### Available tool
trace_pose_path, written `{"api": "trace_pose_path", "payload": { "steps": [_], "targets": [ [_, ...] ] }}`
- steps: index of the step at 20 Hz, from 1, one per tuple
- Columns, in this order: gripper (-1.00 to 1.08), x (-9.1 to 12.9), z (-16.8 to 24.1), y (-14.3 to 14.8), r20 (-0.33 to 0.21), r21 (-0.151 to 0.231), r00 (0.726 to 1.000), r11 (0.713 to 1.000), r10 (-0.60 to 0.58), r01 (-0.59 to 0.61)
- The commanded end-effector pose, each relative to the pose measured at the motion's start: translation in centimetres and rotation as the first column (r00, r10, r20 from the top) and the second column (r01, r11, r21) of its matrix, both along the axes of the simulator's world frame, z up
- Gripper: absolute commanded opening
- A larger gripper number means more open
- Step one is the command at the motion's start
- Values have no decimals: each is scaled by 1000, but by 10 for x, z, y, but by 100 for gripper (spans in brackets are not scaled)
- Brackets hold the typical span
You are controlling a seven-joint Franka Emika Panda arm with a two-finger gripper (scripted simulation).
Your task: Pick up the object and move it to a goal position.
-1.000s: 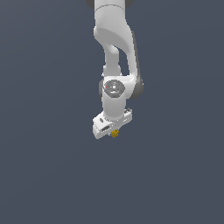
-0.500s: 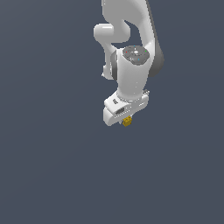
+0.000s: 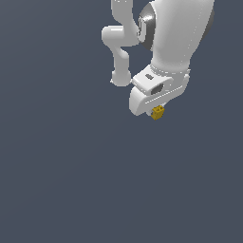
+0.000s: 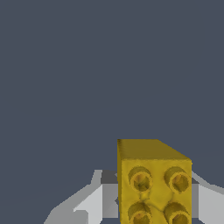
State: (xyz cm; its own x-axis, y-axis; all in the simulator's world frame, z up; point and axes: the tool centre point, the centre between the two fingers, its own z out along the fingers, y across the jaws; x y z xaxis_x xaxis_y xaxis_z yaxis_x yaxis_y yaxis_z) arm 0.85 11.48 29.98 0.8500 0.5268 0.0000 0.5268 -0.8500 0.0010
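The object (image 3: 158, 112) is a small yellow-gold block with round studs on one face. It hangs under the white hand of the arm, high in the exterior view and right of centre. My gripper (image 3: 156, 110) is shut on it; the hand's body hides most of the fingers there. In the wrist view the object (image 4: 153, 183) fills the lower middle, studs facing the camera, with a grey-white finger (image 4: 89, 203) on one side and another finger (image 4: 210, 199) on the other, both pressed close to it.
Plain dark grey-blue background surrounds the arm in both views. The white arm links (image 3: 123, 42) rise toward the top of the exterior view.
The arm has swung toward the exterior view's right and nearer the camera, carrying the yellow object with it. The hand looks larger now; the grip has not changed.
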Motion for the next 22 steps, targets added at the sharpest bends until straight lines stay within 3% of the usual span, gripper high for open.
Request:
{"api": "trace_pose_path", "payload": {
  "steps": [1,11,22],
  "targets": [
    [-100,-1,27,13,-1,0,1000,1000,0,0],
    [-100,2,94,47,-1,1,1000,1000,-1,1],
    [-100,5,114,56,-1,1,1000,1000,-2,2]
  ]
}}
